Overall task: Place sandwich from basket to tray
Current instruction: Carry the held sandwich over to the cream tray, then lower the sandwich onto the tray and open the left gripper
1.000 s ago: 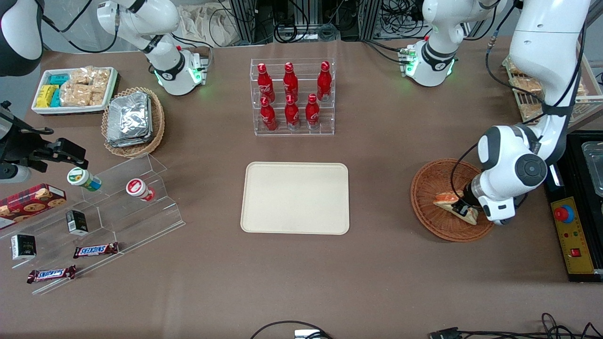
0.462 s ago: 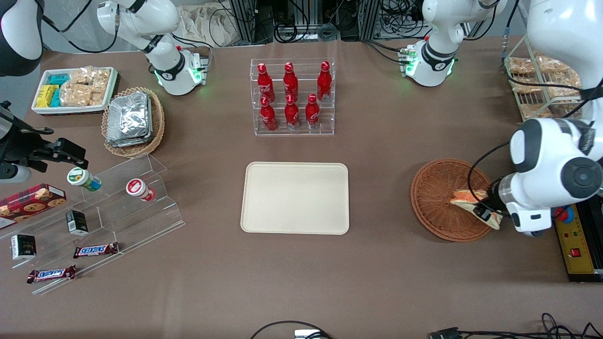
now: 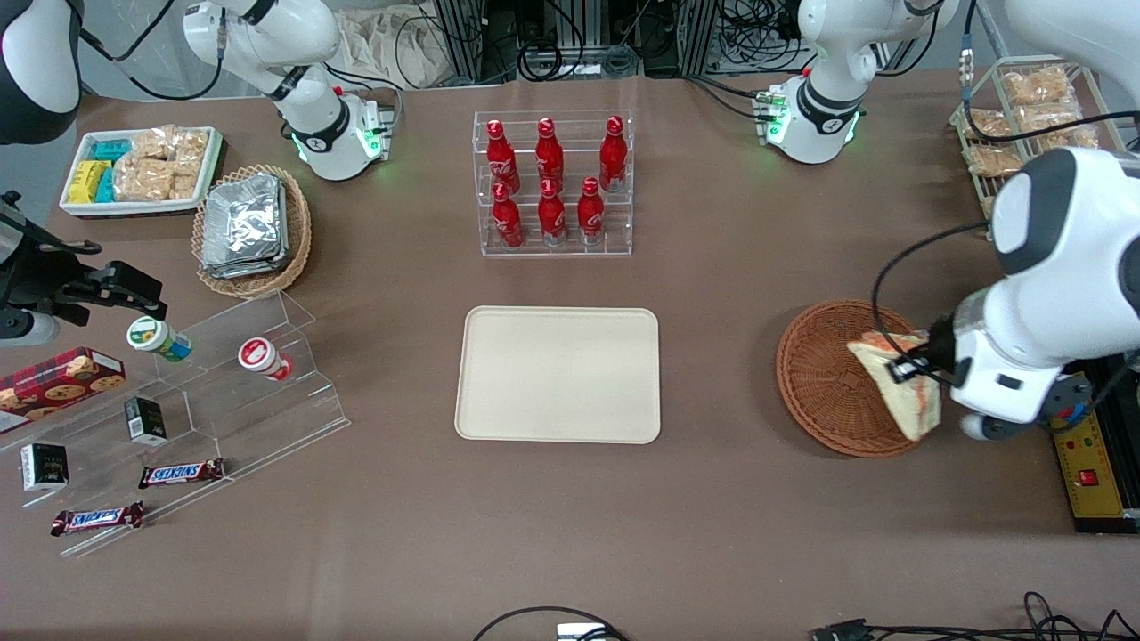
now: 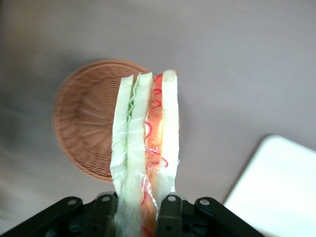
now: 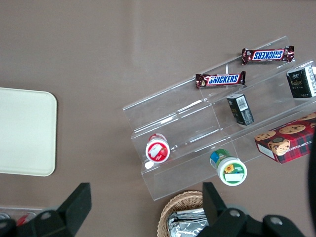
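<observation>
Gripping the sandwich (image 3: 901,385), your gripper (image 3: 917,367) is now carrying it clear above the basket (image 3: 824,378), where a second ago it was down inside the wicker bowl. Its fingers (image 4: 169,210) are clamped narrowly on the wrapped wedge, whose green and orange-red layers are showing edge-on. You are seeing the tray (image 3: 558,374) lying bare toward the parked arm's end, well apart. Farther off, the rack of red bottles (image 3: 552,182) is standing unchanged.

White arm (image 3: 1060,267), black end effector (image 4: 136,210)
</observation>
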`<state>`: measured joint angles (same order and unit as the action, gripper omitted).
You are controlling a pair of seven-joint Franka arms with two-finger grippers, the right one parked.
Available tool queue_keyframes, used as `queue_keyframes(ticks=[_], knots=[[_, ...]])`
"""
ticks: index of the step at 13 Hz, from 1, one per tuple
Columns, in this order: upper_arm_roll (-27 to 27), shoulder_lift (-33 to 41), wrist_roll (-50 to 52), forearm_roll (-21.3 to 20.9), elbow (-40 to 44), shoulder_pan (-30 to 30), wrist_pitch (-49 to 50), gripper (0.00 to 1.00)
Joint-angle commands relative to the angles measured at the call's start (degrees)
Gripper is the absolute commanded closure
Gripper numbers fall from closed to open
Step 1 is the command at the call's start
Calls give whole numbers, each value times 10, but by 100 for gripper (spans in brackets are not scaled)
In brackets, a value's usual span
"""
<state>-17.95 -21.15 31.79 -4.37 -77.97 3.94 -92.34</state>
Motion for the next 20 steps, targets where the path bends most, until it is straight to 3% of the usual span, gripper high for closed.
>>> queue_keyframes(ticks=[1, 5, 9, 16, 18, 20], knots=[[-58, -10, -22, -6, 13, -8, 12, 100], [-69, -63, 33, -12, 10, -105, -22, 100], [-69, -149, 97, -52, 10, -173, -127, 100], [-67, -249, 129, -72, 7, -223, -188, 100], [-66, -265, 138, -98, 6, -228, -188, 100], [-66, -274, 146, -102, 6, -228, -188, 73]])
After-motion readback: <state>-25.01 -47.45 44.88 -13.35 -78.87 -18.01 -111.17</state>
